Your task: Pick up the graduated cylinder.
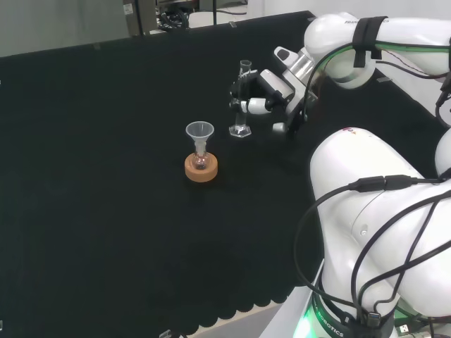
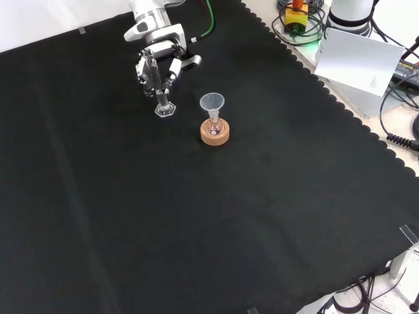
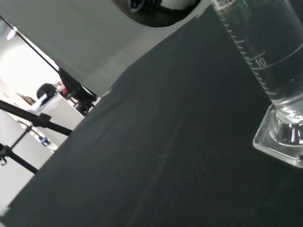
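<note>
One graduated cylinder (image 1: pixel 244 98), one funnel (image 1: pixel 199 131), one small flask (image 1: pixel 201 160), one cork ring stand (image 1: pixel 201 169).

graduated cylinder (image 1: pixel 242 105) | clear glass | upright | base on cloth

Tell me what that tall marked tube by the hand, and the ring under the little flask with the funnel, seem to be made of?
The graduated cylinder looks like clear glass or plastic, I can't tell which: the cloth shows through it, with printed marks on its wall and a glossy, faceted foot. The ring looks like cork: matte tan-brown, no shine. The funnel is clear too, slightly milky, maybe plastic.
</note>
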